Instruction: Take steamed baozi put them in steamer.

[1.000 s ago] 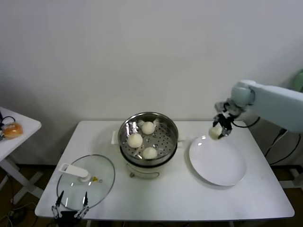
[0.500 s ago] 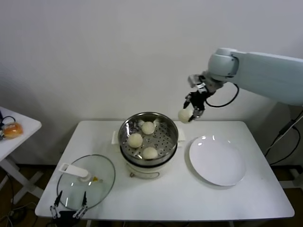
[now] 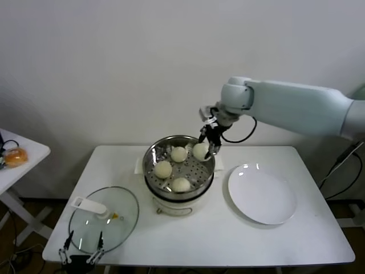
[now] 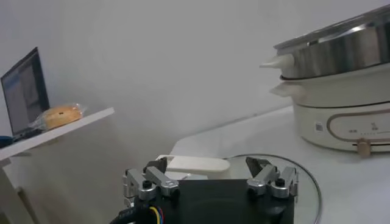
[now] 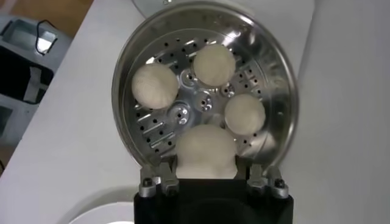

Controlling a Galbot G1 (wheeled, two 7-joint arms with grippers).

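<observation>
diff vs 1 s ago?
The right claw carried the fourth baozi from above the plate leftward to over the steamer, far-right side, not yet released. Unchanged: three baozi in the steamer, the lid, and the left claw, parked open by the lid.

The right end effector hangs near the tabletop's far edge, fingers clasping; the left end effector rests spread at the near-left corner.

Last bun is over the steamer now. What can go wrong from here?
1. The right gripper holds the fourth bun above the steamer near its rim; released there, it may clip the edge.
2. Three buns already take up part of the floor; the fourth may land on one.
</observation>
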